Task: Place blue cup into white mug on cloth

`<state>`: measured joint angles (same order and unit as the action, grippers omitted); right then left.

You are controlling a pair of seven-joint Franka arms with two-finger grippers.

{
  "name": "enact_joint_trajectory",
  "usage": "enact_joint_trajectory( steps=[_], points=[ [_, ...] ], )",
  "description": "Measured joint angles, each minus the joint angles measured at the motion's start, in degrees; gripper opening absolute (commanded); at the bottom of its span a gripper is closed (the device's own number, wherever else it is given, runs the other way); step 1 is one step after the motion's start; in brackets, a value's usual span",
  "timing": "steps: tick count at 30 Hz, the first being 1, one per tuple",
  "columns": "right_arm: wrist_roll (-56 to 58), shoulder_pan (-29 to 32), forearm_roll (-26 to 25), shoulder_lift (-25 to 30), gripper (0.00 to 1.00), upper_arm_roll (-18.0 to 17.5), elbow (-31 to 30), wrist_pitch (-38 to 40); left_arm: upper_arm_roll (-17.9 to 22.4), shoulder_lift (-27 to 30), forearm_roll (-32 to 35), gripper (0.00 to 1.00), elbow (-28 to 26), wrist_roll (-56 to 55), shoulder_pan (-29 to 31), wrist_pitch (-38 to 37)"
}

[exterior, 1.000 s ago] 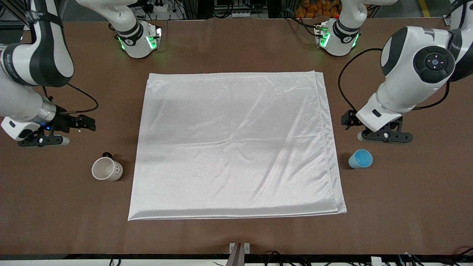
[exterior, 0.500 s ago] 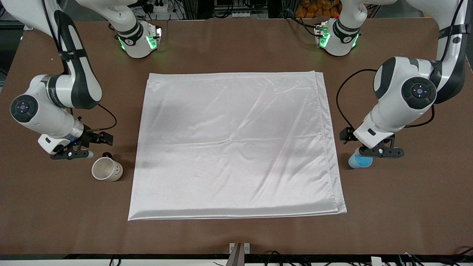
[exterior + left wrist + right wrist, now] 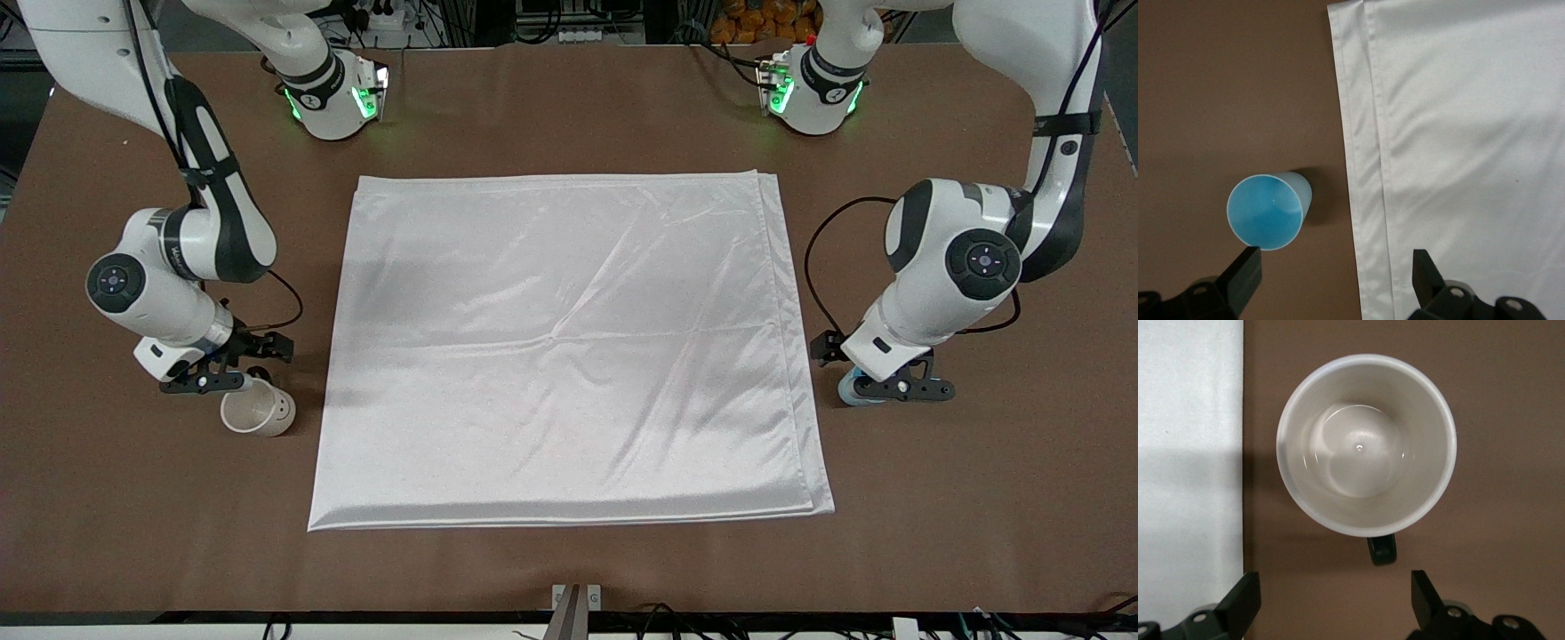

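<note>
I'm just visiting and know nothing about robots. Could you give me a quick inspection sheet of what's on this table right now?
Surface: brown table, partly covered by a creased white cloth.
Job's things: white mug upright on the bare table beside the cloth, toward the right arm's end; blue cup upright beside the cloth, toward the left arm's end. Neither is on the cloth.
Clutter: nothing seen.
Pincers: left pincer open over the blue cup; right pincer open over the mug.
Cables: black cable looping from the left arm's wrist.
Surroundings: equipment and wires along the table's edge.

light-blue cup [image 3: 1266,211], cream-white mug [image 3: 1366,445] with black handle, shiny white cloth [image 3: 569,347], brown table [image 3: 978,498].
</note>
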<state>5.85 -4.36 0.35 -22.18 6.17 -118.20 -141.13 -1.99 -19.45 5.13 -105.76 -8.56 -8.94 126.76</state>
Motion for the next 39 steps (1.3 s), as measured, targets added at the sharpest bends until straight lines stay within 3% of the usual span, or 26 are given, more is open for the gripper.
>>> enact_joint_trajectory(
  steps=[10, 27, 39],
  points=[
    [0.0, 0.0, 0.0, -2.0, 0.79, 0.0, 0.2, -3.8, 0.0, -5.4, 0.1, 1.00, -0.8, 0.1, 1.7, 7.0],
    [0.0, 0.1, 0.0, -2.1, 0.00, 0.1, 1.1, -4.1, 0.0, -8.2, 0.2, 1.00, -1.7, 1.2, 2.5, 12.0],
    [-0.1, -0.5, 0.0, -2.0, 0.00, -2.4, 5.6, -1.8, 0.0, -10.7, 0.4, 1.00, -1.9, 2.6, 3.8, 14.7]
  ],
)
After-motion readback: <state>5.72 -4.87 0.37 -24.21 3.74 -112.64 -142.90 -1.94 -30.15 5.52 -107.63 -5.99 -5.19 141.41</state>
